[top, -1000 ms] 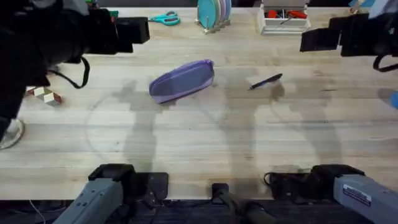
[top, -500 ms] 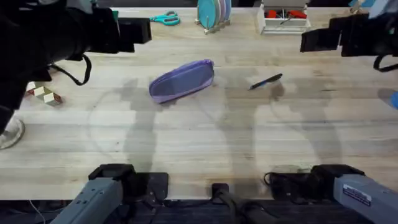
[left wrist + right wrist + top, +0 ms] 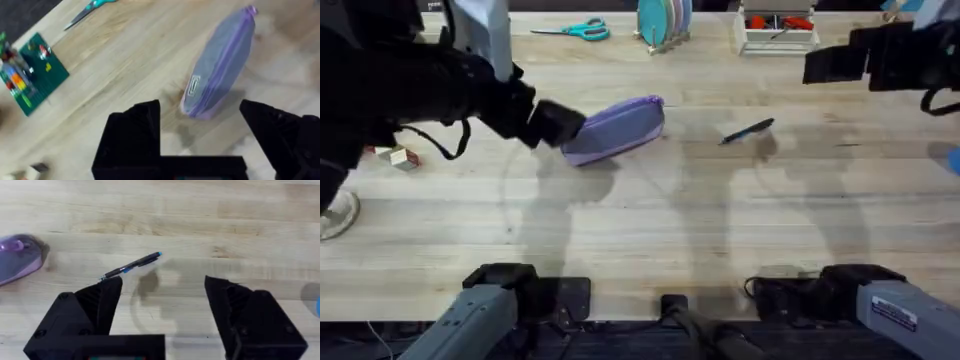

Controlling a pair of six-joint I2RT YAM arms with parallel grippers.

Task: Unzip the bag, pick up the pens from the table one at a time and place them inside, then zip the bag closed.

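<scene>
The left gripper (image 3: pixel 200 135), spread wide, hovers seemingly just short of the bag's (image 3: pixel 220 62) near end.

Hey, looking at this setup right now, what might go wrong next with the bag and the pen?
The left gripper, open, nears one end of the bag, which lies loose on the table; a nudge may slide it instead of catching the zipper. The thin pen lies flat, so the open right gripper may roll it away.

You can't read any words or numbers here. The purple bag (image 3: pixel 220 65) has a small label (image 3: pixel 192 87) sewn on its side, but the marks on it are too tiny and blurry for you to read.
</scene>
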